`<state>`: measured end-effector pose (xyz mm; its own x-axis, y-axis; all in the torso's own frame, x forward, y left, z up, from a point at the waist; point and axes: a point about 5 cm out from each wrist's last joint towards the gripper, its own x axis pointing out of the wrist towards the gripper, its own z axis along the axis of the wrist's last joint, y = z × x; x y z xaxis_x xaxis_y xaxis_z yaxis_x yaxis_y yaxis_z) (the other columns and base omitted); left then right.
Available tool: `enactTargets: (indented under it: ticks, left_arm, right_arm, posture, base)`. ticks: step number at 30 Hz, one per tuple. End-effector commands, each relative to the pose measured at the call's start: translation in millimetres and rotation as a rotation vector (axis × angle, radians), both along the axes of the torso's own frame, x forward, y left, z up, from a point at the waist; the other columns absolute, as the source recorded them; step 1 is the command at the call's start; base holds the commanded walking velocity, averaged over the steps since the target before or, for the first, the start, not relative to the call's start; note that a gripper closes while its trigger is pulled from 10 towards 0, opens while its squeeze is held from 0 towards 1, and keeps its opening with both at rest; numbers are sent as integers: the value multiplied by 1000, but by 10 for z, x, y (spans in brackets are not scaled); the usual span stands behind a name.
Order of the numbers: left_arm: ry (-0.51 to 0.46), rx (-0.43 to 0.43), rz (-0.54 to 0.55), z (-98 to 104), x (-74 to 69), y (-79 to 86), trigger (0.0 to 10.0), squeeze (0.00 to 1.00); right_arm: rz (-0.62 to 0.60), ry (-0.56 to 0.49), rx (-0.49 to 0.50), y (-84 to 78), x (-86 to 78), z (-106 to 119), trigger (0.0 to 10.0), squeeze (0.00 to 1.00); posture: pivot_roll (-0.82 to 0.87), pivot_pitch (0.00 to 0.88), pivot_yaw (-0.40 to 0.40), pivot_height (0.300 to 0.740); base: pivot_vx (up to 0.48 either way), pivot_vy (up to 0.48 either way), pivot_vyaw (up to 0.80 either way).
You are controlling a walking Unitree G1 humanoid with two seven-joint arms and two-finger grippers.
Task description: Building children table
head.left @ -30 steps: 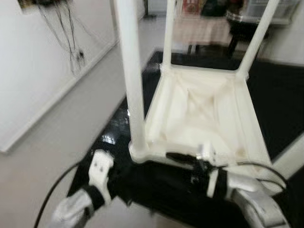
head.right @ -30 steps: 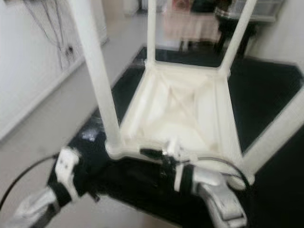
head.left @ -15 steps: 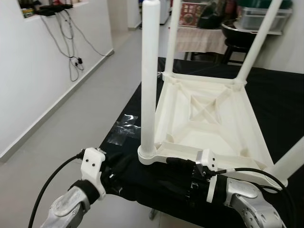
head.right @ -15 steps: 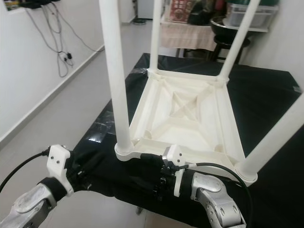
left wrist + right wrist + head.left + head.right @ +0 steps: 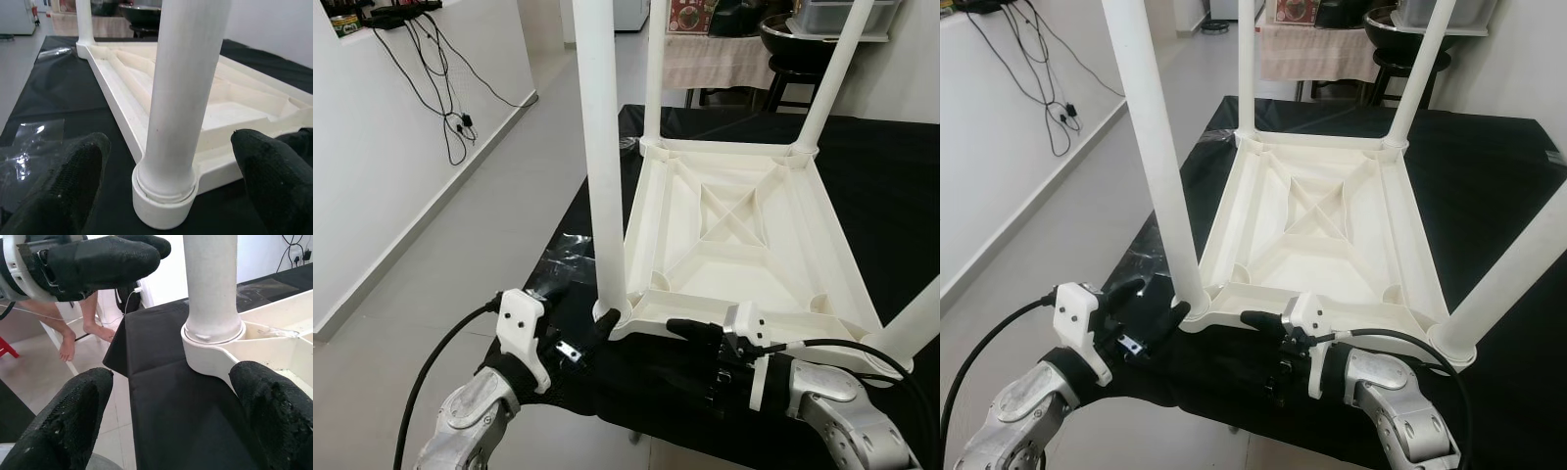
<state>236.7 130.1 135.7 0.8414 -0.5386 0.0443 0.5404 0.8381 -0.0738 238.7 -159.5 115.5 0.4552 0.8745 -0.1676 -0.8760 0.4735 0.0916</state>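
Note:
A white plastic children's table (image 5: 734,235) lies upside down on a black-covered table (image 5: 891,176), its legs pointing up. My left gripper (image 5: 1151,302) is open at the near-left corner, and in the left wrist view its fingers (image 5: 63,191) stand either side of the near-left leg (image 5: 181,98) without touching it. My right gripper (image 5: 700,357) is open at the table's front rim. From the right wrist, one of its fingers (image 5: 274,416) lies against the rim beside the leg socket (image 5: 212,333). Nothing is held.
Clear plastic wrap (image 5: 563,259) lies on the black cloth left of the table. The cloth's front edge (image 5: 636,431) is just below my grippers. A white wall with hanging cables (image 5: 450,88) runs along the left. A person's bare legs (image 5: 93,318) stand beyond the corner.
The camera has steadied and shifted. My left gripper has come up to the near-left leg, its fingers now either side of the base. The right gripper stays at the front rim.

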Motion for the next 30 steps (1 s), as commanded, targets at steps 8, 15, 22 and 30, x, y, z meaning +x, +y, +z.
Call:
enactTargets:
  ticks: [8,15,22,30]
  left_arm:
    - [0,9,6,-22,23,0,10000,1000]
    - [-15,32,45,-23,66,17,10000,1000]
    - [-27,55,92,-27,118,40,10000,0]
    - [-29,63,108,-40,128,36,10000,0]
  right_arm:
    - [5,0,-11,19,-2,-30,10000,0]
    - [6,-3,-13,46,8,-39,10000,0]
    - [-5,-8,-18,45,25,-44,10000,0]
    - [-11,-12,-23,44,36,-45,10000,0]
  posture:
    - [-24,35,11,740]
    - [-22,33,12,740]
    - [-26,32,14,740]
    - [-26,32,13,740]
  base:
    - [0,0,0]
    - [0,0,0]
    - [0,0,0]
    - [0,0,0]
